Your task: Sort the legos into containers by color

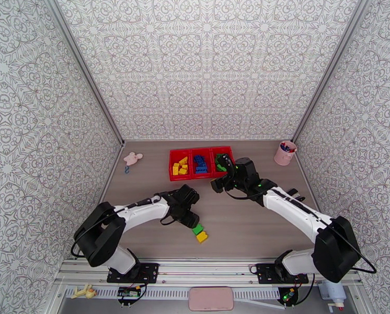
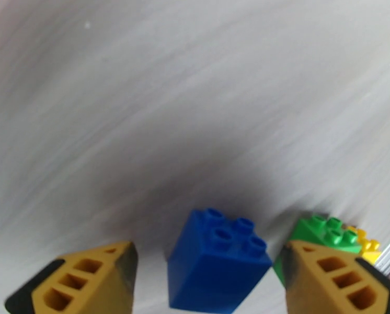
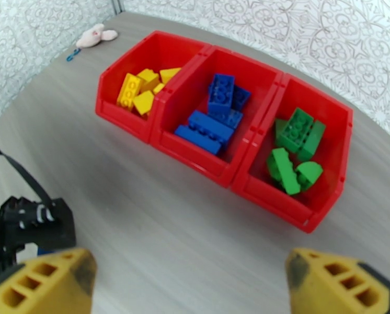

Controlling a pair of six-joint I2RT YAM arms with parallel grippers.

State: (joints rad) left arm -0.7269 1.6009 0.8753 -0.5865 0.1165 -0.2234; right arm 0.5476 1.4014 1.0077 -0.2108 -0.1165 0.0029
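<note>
Two tools spread. Left tool (image 2: 208, 260) brackets blue brick (image 2: 216, 268), gap each side; green brick (image 2: 324, 232) outside one finger. Right tool (image 3: 190, 270) empty; bare surface (image 3: 169, 221) ahead to red tray (image 3: 278, 202) rim.

Bright, even light — left wrist view reasonably sharp.

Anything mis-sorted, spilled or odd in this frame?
Nothing stands out. Each compartment of the red tray holds one colour. A blue brick, green brick and yellow brick sit unsorted on the table at the open left gripper.
</note>
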